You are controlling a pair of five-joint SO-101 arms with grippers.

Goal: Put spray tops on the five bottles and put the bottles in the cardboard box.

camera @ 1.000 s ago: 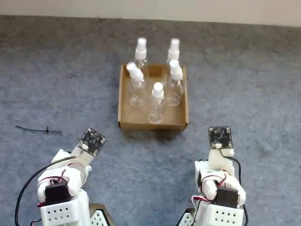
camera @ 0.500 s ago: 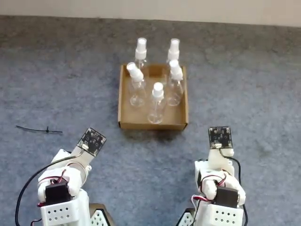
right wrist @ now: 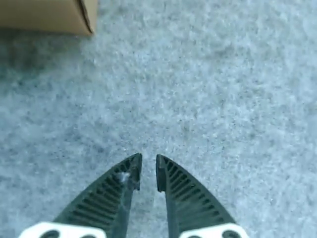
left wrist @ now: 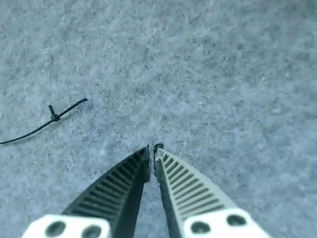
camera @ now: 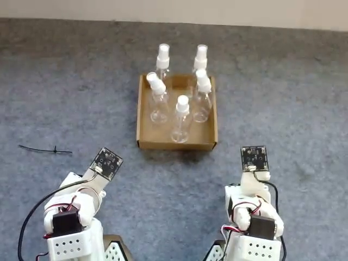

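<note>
— Left gripper (left wrist: 151,148): how does it stand?

— Pressed together, tips meeting, nothing between them. It hangs over bare grey surface (camera: 81,81) toward the near left corner, with a thin black cable tie (left wrist: 49,119) lying on the surface a little way off.

— And the right gripper (right wrist: 146,171)?

— Almost pressed together as well. A thin strip of the surface shows between the tips and nothing is pinched. It sits at the near edge, right of centre, and a near corner of the cardboard box (right wrist: 44,17) shows beyond it.

— Where is the box on the surface?

— About the middle, well apart from both arms, open side up.

— The bottles (camera: 159,109)?

— Five clear ones, all upright, each with one of the white spray tops (camera: 182,103) on it. One stands by the box's near wall and two stand side by side at mid-box. The last two are at the far edge.

— Are those two inside?

— Their bases are hidden behind the nearer bottles, so I cannot tell for certain.
</note>
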